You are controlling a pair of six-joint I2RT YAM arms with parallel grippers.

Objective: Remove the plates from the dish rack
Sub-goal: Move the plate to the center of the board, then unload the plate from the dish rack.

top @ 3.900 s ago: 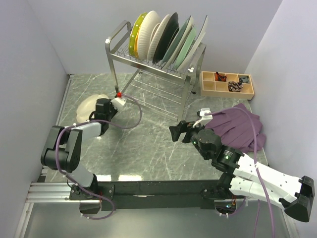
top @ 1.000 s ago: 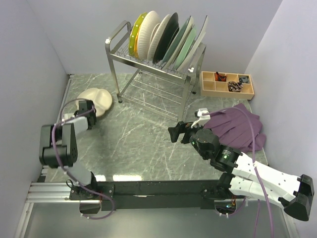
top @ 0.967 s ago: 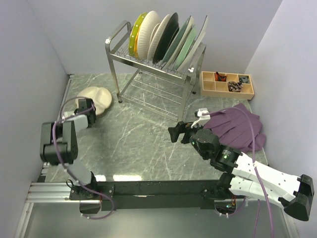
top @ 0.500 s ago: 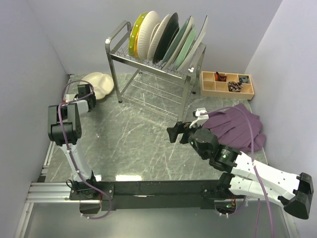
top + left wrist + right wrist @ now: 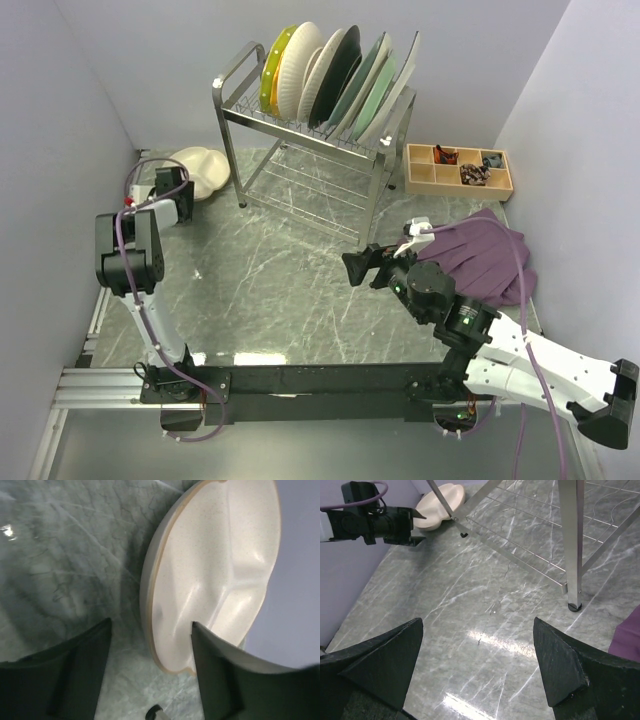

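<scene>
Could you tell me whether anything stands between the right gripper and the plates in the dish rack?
Nothing visible blocks it. The right gripper, open, hovers over the marble tabletop; the plates stand on the dish rack's top tier, open from above. Only the rack's front leg stands near the gripper, so a low approach might clip it.

My left arm [image 5: 127, 262] stands folded at the left edge, reaching to the far-left corner, and my left gripper [image 5: 171, 190] has its jaws parted. My right arm [image 5: 505, 348] stretches low from the near right toward the middle, my right gripper [image 5: 357, 268] spread wide and pointing left.
</scene>
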